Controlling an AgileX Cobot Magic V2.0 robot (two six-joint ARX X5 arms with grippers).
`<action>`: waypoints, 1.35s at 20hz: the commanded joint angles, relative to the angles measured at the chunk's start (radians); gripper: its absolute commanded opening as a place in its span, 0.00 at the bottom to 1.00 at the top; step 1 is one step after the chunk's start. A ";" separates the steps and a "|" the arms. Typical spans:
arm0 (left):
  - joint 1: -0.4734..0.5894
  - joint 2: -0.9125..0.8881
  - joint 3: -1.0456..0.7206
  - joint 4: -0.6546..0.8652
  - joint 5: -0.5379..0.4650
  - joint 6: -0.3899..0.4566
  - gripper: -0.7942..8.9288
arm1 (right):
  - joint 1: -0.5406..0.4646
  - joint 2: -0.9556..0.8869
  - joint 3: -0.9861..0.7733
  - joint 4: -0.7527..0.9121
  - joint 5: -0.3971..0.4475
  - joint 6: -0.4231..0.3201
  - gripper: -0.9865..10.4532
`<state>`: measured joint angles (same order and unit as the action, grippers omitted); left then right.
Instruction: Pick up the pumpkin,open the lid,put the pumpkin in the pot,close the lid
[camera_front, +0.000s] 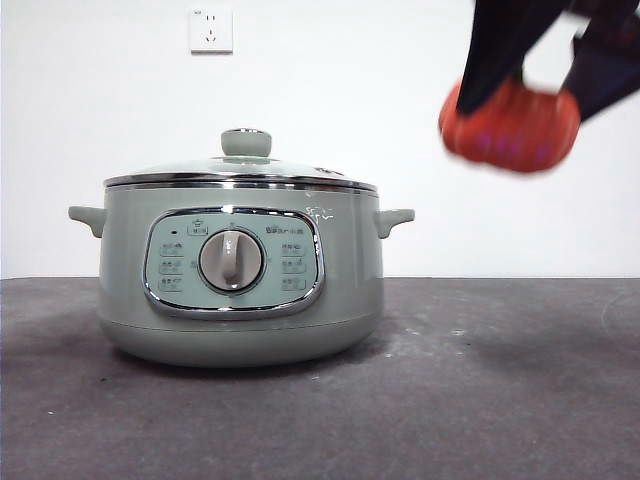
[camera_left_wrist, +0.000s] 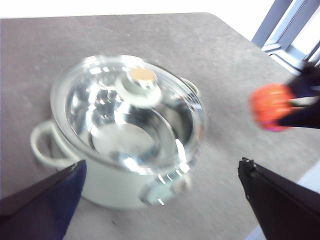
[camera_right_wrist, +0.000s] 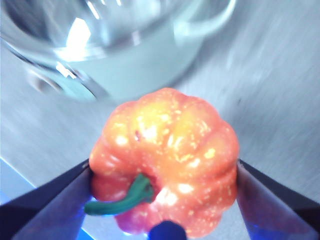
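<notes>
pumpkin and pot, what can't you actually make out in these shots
- Pumpkin stem: front view, hidden behind the right gripper fingers and motion blur; it shows only in the right wrist view.
- Pot button labels: front view, too small to read.
- Pot's panel: left wrist view, blurred.
- Left gripper: fingers cut off by the bottom edge.

Desk (camera_front: 500, 400): dark grey, scuffed, carrying one item.
Pot (camera_front: 240, 300): sitting directly on desk, lid (camera_front: 245, 165) resting on it.
</notes>
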<state>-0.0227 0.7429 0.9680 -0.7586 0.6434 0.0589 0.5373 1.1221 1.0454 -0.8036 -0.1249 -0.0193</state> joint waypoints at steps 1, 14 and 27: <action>-0.048 0.098 0.060 0.050 -0.038 -0.002 0.89 | 0.002 -0.071 0.000 0.002 0.004 0.022 0.08; -0.344 0.680 0.315 0.297 -0.320 0.077 0.89 | 0.002 -0.187 0.000 0.002 0.003 0.048 0.08; -0.404 0.849 0.315 0.382 -0.358 0.077 0.88 | 0.001 -0.187 0.000 0.013 0.005 0.048 0.08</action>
<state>-0.4229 1.5776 1.2858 -0.3767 0.2855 0.1234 0.5373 0.9356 1.0454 -0.8005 -0.1223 0.0193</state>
